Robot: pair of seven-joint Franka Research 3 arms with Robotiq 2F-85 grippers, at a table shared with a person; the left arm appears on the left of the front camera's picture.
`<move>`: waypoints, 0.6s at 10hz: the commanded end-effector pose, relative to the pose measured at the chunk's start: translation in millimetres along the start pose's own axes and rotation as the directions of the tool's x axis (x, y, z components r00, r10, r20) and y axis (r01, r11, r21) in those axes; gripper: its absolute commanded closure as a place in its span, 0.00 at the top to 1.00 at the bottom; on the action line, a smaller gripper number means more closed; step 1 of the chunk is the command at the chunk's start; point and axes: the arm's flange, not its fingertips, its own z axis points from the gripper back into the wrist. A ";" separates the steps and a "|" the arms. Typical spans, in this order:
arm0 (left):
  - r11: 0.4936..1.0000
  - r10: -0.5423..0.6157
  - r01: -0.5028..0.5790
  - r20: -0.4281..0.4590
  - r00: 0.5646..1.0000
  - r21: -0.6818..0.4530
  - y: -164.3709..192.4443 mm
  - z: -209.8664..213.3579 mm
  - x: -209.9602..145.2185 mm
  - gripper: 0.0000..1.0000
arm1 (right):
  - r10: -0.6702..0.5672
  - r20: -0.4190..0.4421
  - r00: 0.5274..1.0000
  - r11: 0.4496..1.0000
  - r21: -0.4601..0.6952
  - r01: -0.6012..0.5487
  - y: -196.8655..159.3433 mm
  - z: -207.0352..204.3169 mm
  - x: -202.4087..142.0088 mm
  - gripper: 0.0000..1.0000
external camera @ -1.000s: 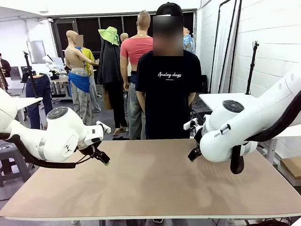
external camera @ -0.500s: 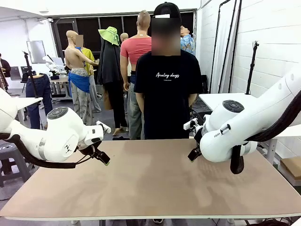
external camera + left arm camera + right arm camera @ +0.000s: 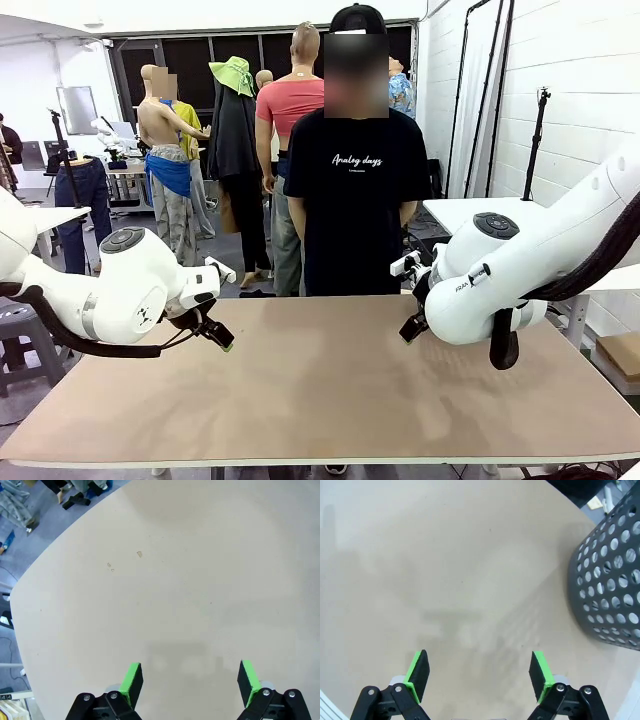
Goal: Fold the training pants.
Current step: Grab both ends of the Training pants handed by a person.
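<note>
Front view: left gripper and right gripper unmoved since a second ago, both jaws wide apart and holding nothing above table, person standing beyond, training pants' whereabouts can't be told, folding likely not started.

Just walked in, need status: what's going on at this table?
Nothing is being handled yet. Both arms hover low over the table, with the left gripper and the right gripper open and holding nothing. A person stands at the far side, arms down, not reaching in. A basket stands on the table near the right gripper. Folding has not begun.
</note>
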 end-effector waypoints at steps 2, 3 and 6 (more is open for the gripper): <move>1.000 0.019 -0.018 -0.079 0.997 0.021 -3.5 16.1 11.2 1.00 | 0.005 -0.026 1.000 1.000 0.016 -0.005 -4.9 10.0 3.0 1.00; 0.999 0.038 -0.036 -0.098 0.994 0.026 -6.0 31.5 19.5 1.00 | 0.018 -0.048 0.999 1.000 0.020 -0.017 -7.5 23.0 7.7 1.00; 0.991 0.124 -0.117 -0.128 0.984 0.058 -10.2 74.6 41.7 1.00 | 0.020 -0.114 0.993 0.999 -0.030 -0.023 -15.0 61.8 26.6 1.00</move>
